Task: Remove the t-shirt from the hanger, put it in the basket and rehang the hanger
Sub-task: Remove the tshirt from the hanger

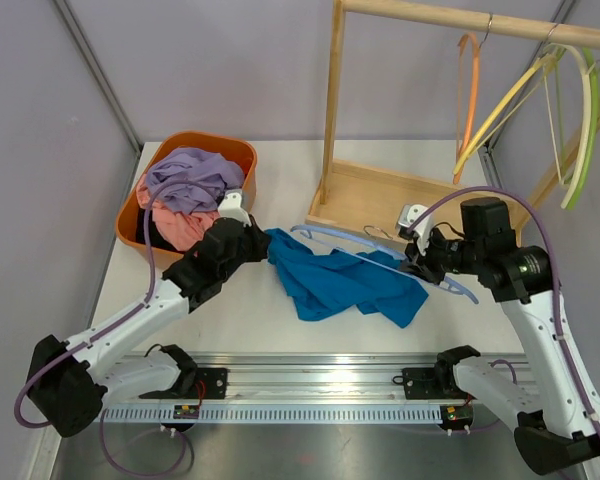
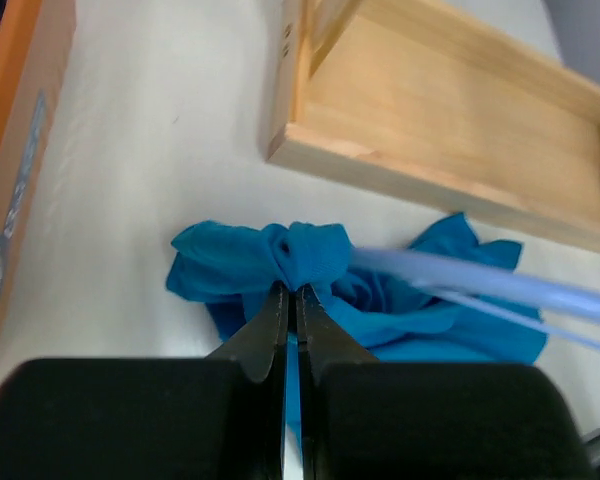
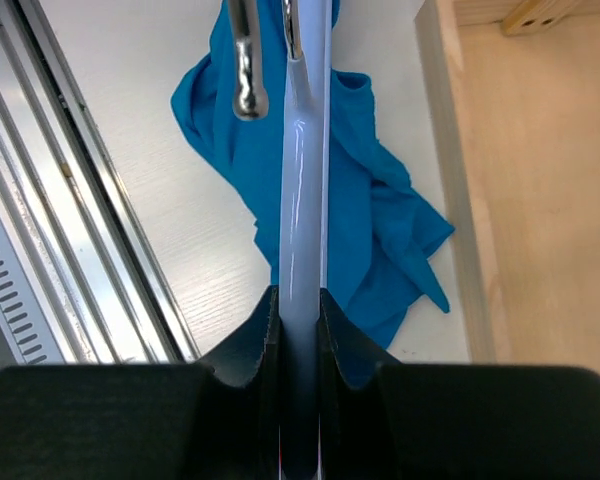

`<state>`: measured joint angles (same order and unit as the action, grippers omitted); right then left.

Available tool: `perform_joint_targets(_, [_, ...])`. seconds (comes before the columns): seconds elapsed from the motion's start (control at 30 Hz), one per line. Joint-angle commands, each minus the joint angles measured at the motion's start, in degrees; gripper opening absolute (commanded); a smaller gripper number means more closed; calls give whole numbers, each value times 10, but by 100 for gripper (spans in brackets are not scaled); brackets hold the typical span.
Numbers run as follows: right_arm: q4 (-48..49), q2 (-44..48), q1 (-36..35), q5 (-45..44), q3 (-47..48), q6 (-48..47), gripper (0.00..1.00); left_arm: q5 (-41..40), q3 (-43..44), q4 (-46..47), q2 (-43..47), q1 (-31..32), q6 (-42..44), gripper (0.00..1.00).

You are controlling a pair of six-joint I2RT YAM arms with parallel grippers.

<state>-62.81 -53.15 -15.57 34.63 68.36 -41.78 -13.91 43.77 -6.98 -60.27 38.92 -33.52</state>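
A blue t-shirt (image 1: 345, 283) lies crumpled on the table, with a pale blue hanger (image 1: 355, 248) held above it. My left gripper (image 1: 260, 243) is shut on a bunched fold of the t-shirt (image 2: 305, 255) at its left end. My right gripper (image 1: 423, 266) is shut on the hanger's arm (image 3: 302, 230), holding it well above the table at the shirt's right side. The hanger's metal hook (image 3: 244, 60) shows in the right wrist view over the t-shirt (image 3: 370, 200). The hanger (image 2: 460, 275) runs rightward from the bunched cloth in the left wrist view.
An orange bin (image 1: 140, 205) of clothes stands at the back left. A wooden rack with its base tray (image 1: 380, 195) stands behind the shirt, carrying orange and yellow-green hangers (image 1: 580, 110) on its rod. A metal rail (image 1: 310, 385) runs along the near edge.
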Motion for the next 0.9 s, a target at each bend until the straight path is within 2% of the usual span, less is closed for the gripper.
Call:
perform_joint_targets(0.0, [-2,23,5,-20,56,-11,0,20,-13,8,5,-7,17,0])
perform_joint_targets(0.13, [-10,19,5,-12,78,-1,0,79,-22,35,4,-7,35,0])
perform_joint_targets(0.2, [-6,14,5,3,67,5,0,170,-22,63,2,-7,56,9])
perform_joint_targets(0.23, [0,8,5,6,62,5,0,203,-21,67,2,-7,65,19])
perform_joint_targets(0.27, [3,4,5,5,53,6,0,249,-16,67,4,-7,73,43])
perform_joint_targets(0.3, [6,1,5,3,50,6,0,270,-11,61,15,-7,92,58])
perform_joint_targets(0.33, [8,-4,5,2,48,6,0,287,-9,51,27,-7,107,68])
perform_joint_targets(0.37, [8,-6,5,0,47,2,0,311,-4,38,41,-7,126,84])
perform_joint_targets(0.43, [3,-11,5,1,49,-5,0,338,-1,-4,94,-7,183,91])
perform_joint_targets(0.47, [-1,-13,5,6,50,-15,0,355,2,-23,111,-6,205,98])
perform_joint_targets(0.57, [-29,-29,5,45,62,-50,0,368,18,-99,182,-6,307,99])
perform_joint_targets(0.6, [-39,-36,5,60,65,-63,0,365,21,-126,196,-6,369,99])
perform_joint_targets(0.67, [-68,-57,5,96,82,-91,0,362,33,-144,224,-6,430,99])
perform_joint_targets(0.7, [-85,-64,5,106,88,-99,0,364,39,-155,228,-7,483,99])
perform_joint_targets(0.87, [-149,-86,-17,184,128,-186,0,400,71,-167,206,-7,615,99])
